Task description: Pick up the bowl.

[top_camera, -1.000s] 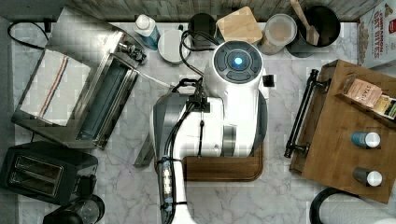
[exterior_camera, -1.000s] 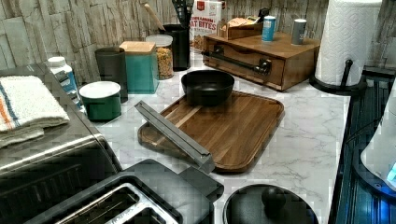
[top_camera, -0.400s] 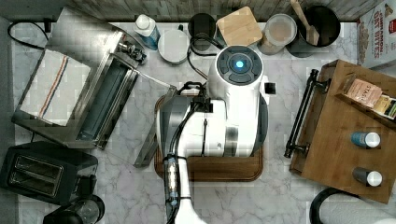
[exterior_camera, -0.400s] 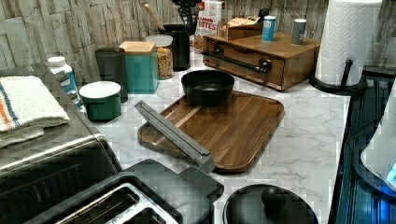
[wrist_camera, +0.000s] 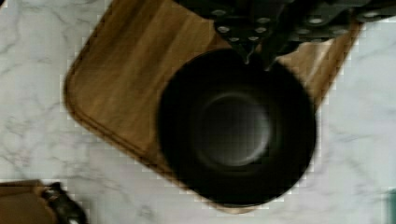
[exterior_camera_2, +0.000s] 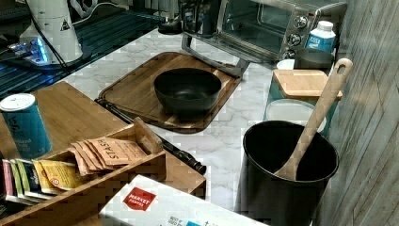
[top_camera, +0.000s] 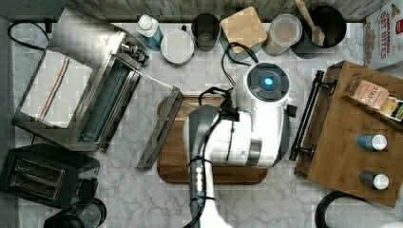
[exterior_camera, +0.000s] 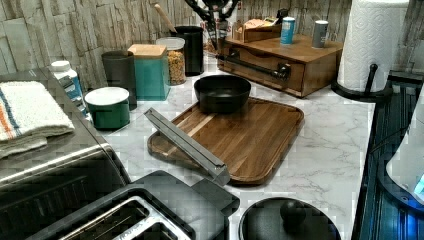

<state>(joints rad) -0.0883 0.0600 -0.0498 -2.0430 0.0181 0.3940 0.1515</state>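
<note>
Black and glossy, the bowl [exterior_camera_2: 187, 92] is sitting at the wooden cutting board [exterior_camera_2: 136, 89]'s corner; the gripper [wrist_camera: 256, 55] is hanging at its rim's twelve o'clock, fingertips slightly parted, gripping nothing.

Wooden cutting board [exterior_camera: 250, 135] flat on marble counter [exterior_camera: 320, 150]. Toaster oven [top_camera: 90, 90] with folded towel [top_camera: 50, 88] on top. Black pot [exterior_camera_2: 282, 169] holding wooden spoon [exterior_camera_2: 315, 113]. Paper towel roll [exterior_camera: 372, 42] standing near wooden drawer box [exterior_camera: 280, 62].
</note>
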